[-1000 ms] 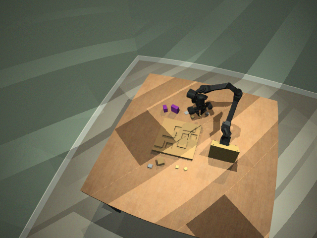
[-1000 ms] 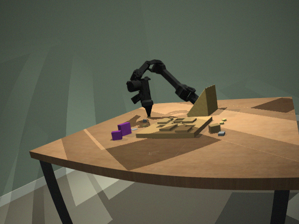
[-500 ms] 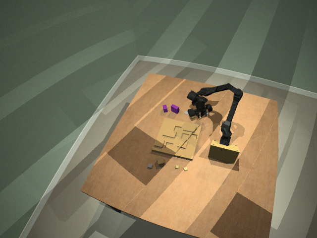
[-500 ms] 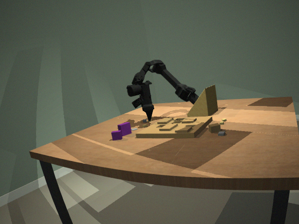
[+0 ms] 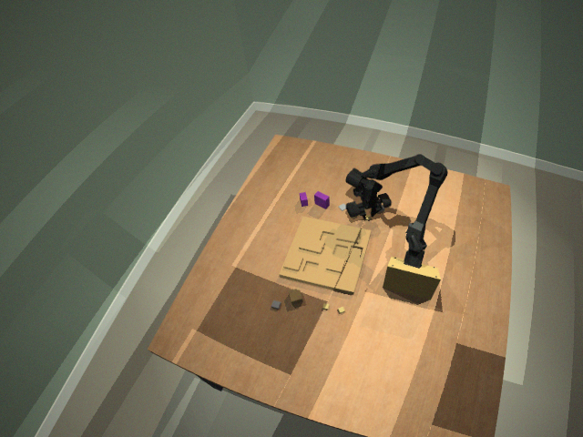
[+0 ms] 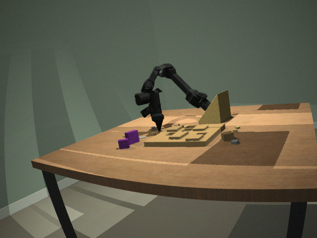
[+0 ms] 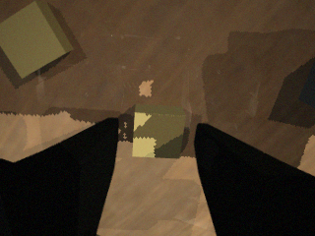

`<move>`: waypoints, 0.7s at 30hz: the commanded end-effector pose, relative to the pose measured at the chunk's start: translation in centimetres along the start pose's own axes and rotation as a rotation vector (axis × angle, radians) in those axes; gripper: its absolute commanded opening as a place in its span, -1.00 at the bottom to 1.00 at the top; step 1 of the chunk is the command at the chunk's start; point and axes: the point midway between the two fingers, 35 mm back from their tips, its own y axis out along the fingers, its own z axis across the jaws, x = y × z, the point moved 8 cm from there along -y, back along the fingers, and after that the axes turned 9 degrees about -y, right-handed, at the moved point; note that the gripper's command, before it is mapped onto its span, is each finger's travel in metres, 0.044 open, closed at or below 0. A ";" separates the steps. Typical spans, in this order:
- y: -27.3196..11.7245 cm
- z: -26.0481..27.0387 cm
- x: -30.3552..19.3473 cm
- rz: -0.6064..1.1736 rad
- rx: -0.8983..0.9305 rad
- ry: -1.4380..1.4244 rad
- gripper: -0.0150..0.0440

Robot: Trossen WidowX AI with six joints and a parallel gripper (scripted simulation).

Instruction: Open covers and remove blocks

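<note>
My gripper [image 5: 367, 218] [image 6: 159, 131] [image 7: 157, 132] is low over the table beside the board. Its fingers are open, one on each side of a small yellow block [image 7: 158, 137], with gaps on both sides. The block appears to rest on the table. Another yellow block [image 7: 33, 43] lies at the upper left of the wrist view, and a dark blue block [image 7: 309, 89] shows at its right edge. The tan puzzle board [image 5: 314, 224] [image 6: 176, 144] bears several raised tan covers, including one cover [image 6: 175, 128] at the back; whether each is fully open is too small to tell.
Two purple blocks [image 5: 322, 200] [image 6: 132, 137] and a pale flat piece [image 5: 342, 207] [image 6: 142, 137] lie near the gripper. Across the board lie a brown block [image 5: 295, 299] [image 6: 227, 136], a grey block [image 5: 275, 304] [image 6: 235, 142] and two small yellow blocks [image 5: 341, 310] [image 6: 237, 127].
</note>
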 end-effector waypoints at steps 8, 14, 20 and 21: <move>-0.1 0.0 0.0 0.000 0.000 0.001 0.94; -1.7 0.2 0.1 0.004 0.004 0.002 1.00; -3.6 0.3 0.2 0.006 0.006 0.004 1.00; -3.9 0.3 0.2 0.007 0.006 0.004 1.00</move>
